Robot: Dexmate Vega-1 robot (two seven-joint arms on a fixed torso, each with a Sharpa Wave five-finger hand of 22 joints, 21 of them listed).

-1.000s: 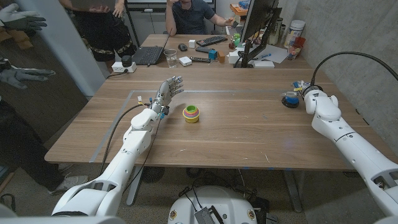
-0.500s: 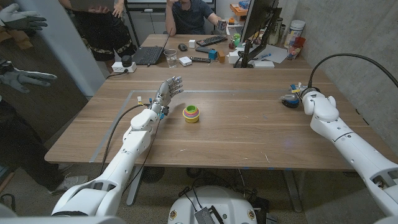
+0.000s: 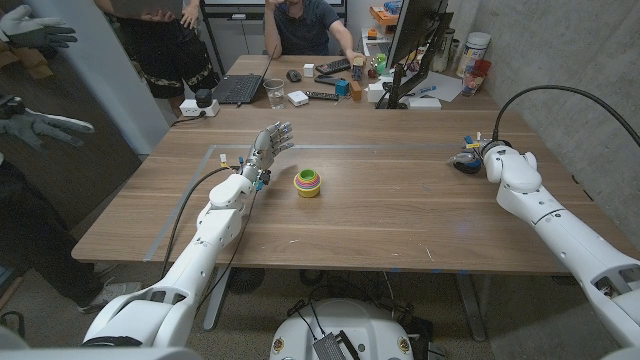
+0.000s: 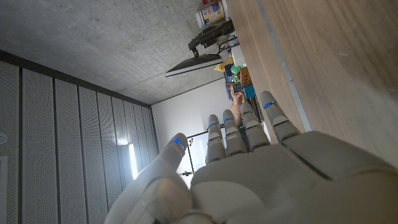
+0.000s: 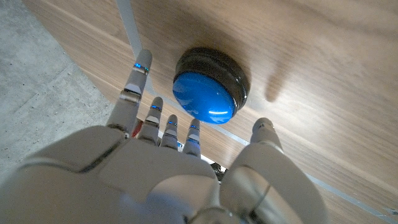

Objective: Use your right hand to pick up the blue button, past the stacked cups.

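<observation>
Here, right hand (image 5: 168, 174) spread, empty, fingers around blue button (image 5: 208, 87), not gripping.

concrete wall (image 3: 560, 60), wooden table (image 3: 380, 215), cluttered desk (image 3: 300, 85) behind

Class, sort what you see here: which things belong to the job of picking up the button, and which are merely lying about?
Belong to the job:
blue button
right hand, open over the button
stacked cups, the landmark

Lying about:
left hand, open, holding nothing
laptop
glass
monitor
</observation>
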